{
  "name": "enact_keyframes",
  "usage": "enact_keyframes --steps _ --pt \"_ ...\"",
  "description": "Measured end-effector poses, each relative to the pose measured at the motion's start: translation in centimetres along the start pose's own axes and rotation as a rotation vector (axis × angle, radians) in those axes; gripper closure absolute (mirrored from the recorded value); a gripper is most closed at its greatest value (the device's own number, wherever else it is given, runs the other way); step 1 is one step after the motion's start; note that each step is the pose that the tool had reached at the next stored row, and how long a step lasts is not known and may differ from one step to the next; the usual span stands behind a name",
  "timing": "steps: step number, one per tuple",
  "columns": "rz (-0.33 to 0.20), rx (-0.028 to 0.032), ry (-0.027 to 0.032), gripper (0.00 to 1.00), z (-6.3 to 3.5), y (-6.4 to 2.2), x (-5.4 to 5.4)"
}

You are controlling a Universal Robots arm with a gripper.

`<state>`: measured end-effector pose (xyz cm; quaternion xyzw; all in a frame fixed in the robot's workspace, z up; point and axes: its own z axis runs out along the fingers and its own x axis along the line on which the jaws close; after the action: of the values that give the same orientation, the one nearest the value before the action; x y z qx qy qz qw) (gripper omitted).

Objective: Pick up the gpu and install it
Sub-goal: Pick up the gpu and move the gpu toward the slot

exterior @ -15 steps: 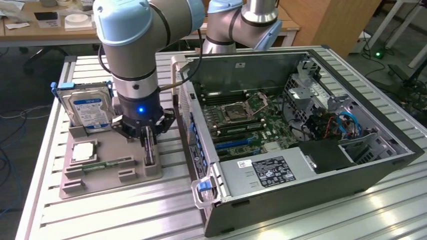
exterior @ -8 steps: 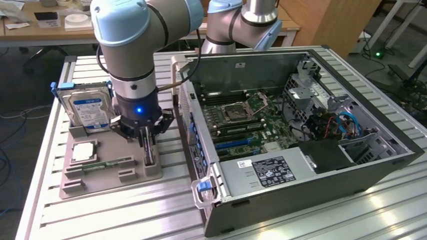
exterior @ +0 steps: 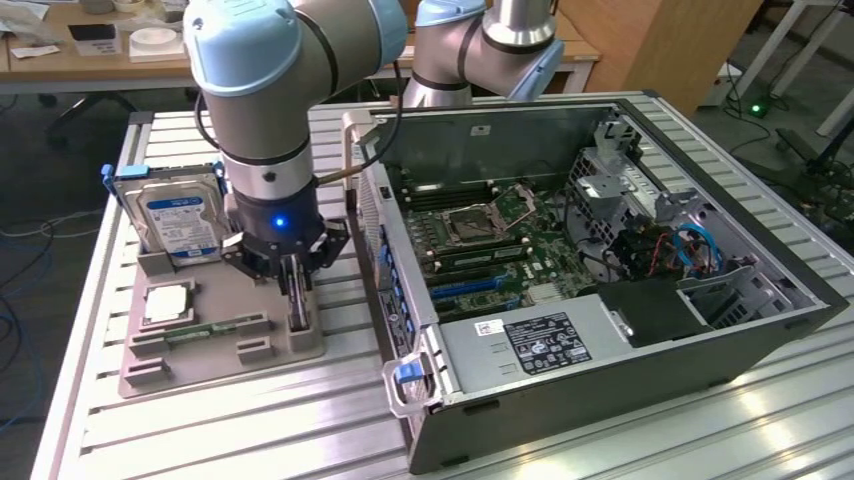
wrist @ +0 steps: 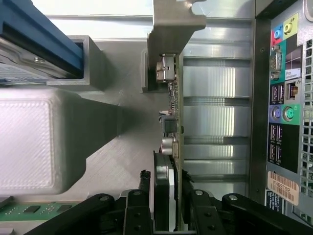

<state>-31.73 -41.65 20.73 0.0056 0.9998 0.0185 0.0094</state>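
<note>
One arm (exterior: 267, 90), grey tube with pale blue joint caps, stood pointing straight down over the tray (exterior: 254, 360). One hand (exterior: 296, 298) at its end, black. Its two fingers (wrist: 144, 200) were closed against opposite faces of the gpu (exterior: 299, 318), clamped on it.

The gpu (wrist: 169, 125) stood on edge in a slot of the tray, on the side nearest the case. It was one thin flat card, dark, with small components along its edge in the wrist view. A folded silver metal bracket (wrist: 168, 29) sat at the end away from the hand.

Tray: one, matte grey plastic, blocky, with raised posts and slots. Also on it:
- one hard drive (exterior: 180, 215), a boxy silver thing with a blue-white label, upright in its holder
- one square processor chip (exterior: 170, 303), lying flat, with a metal lid
- one memory stick (exterior: 214, 327), narrow and green, standing on edge

One computer case (exterior: 747, 330), black, lay open just beside the tray on the exterior view's right. Inside were a green motherboard (exterior: 494, 240) and one silver power supply (exterior: 534, 345) with a black label. Its rear port panel (wrist: 283, 98) showed coloured sockets in the wrist view.

Counter (exterior: 267, 430): ribbed aluminium slats, shiny
</note>
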Motion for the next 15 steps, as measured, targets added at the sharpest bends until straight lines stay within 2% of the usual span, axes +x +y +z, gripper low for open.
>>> enact_keyframes --steps 11,12,13,15 --pt "0.0 0.002 -0.0002 0.64 0.19 0.38 0.01" --pt "0.0 0.002 -0.0001 0.65 0.19 0.38 0.01" --pt "0.0 0.0023 -0.0001 0.72 0.19 0.38 0.01" --pt "0.0 0.0026 -0.0002 0.72 0.2 0.38 0.01"
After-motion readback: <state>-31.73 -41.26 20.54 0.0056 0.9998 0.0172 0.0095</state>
